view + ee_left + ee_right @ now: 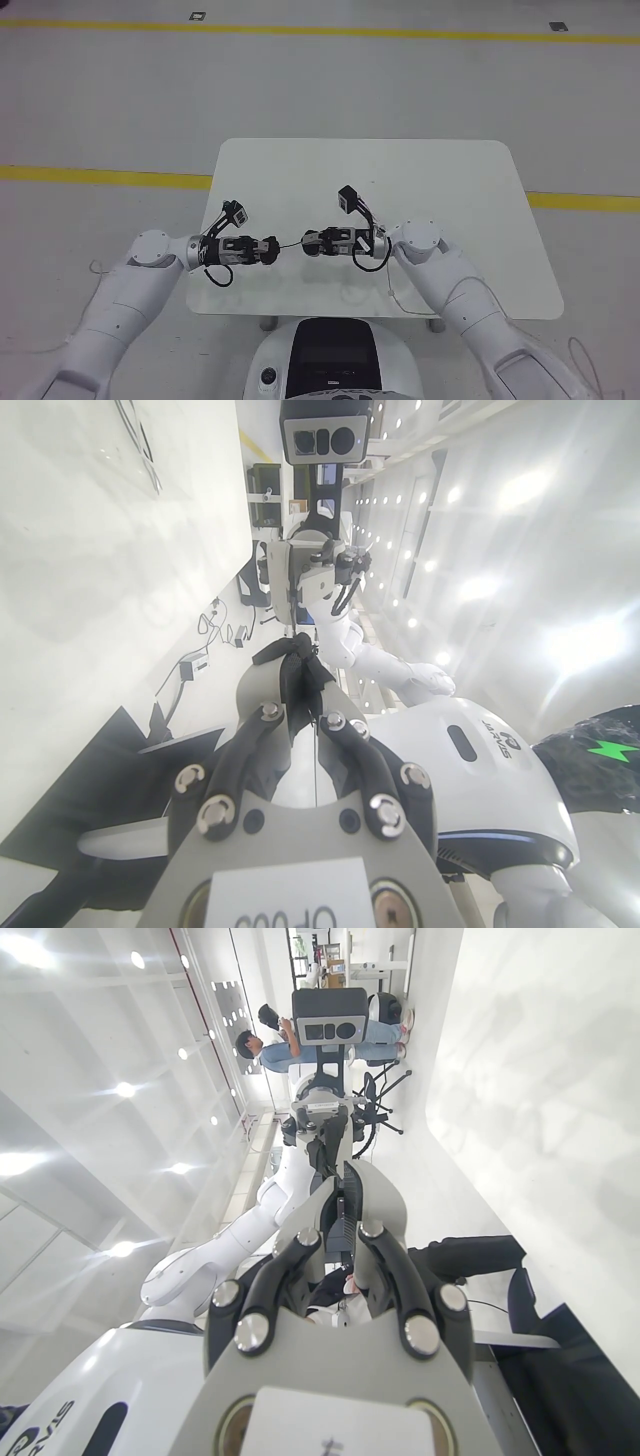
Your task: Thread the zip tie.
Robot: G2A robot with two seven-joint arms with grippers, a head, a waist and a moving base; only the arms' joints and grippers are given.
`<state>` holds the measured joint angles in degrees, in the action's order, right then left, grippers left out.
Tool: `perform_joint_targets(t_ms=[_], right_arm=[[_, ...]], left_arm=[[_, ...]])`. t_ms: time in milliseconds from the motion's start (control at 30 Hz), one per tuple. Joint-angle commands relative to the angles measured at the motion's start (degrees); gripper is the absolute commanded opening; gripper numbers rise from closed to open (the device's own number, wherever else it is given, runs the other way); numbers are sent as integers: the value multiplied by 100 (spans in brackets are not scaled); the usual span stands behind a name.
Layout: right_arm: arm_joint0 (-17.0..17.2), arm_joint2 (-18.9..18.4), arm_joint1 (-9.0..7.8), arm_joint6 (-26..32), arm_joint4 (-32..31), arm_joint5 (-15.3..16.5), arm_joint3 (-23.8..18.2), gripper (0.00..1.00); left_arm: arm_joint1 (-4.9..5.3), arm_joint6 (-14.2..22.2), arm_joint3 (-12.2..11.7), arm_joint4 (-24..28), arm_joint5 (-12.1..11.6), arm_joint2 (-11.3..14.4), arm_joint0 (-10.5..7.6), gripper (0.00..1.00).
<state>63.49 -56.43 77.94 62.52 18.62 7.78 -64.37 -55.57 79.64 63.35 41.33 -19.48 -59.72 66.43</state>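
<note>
Zip tie (290, 246): thin dark strand, hung in air across the short gap betw. the two claws. Sits above the front part of the table (450, 200), not touching it. Shows in left wrist view as a thin black line running back betw. the fingers. Too fine to tell head from tail.

Step in hand, by the look of it: lining up for the thread, w/ tail not yet seen through the head. Next move prob. calls for the right claw to finish closing on the strand and the left to open and let go. Needs tips kept level and no twist, given so thin and bendy a strand.

Left claw (272, 248): closed, pinching one end betw. dark padded tips. Right claw (307, 243): fingers drawn close, apparently closing on the other end; exact grip pt. hard to make out.

Both arms: elbows out to the sides, forearms turned inward, wrists approx. level. Claws nose to nose, near but apart.
</note>
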Motion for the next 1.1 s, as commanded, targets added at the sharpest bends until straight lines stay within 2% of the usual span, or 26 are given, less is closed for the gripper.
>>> perform_joint_targets(t_ms=[0, 167, 200, 233, 267, 833, 1067], right_arm=[[-3, 8, -5, -9, 7, 7, -2, 0], [-6, 24, -19, -30, 31, 17, -7, 0], [-5, 28, -22, -36, 36, 22, -10, 0], [-5, 31, -25, -40, 41, 24, -11, 0], [-4, 31, -27, -51, 46, 29, -13, 0], [83, -148, -62, -429, 595, 66, 23, 0], [83, -148, -62, -429, 595, 66, 23, 0]], left_arm=[[0, 0, 0, 0, 0, 0, 0, 0], [0, 0, 0, 0, 0, 0, 0, 0], [0, 0, 0, 0, 0, 0, 0, 15], [0, 0, 0, 0, 0, 0, 0, 44], [0, 0, 0, 0, 0, 0, 0, 100], [0, 0, 0, 0, 0, 0, 0, 100], [0, 0, 0, 0, 0, 0, 0, 100]])
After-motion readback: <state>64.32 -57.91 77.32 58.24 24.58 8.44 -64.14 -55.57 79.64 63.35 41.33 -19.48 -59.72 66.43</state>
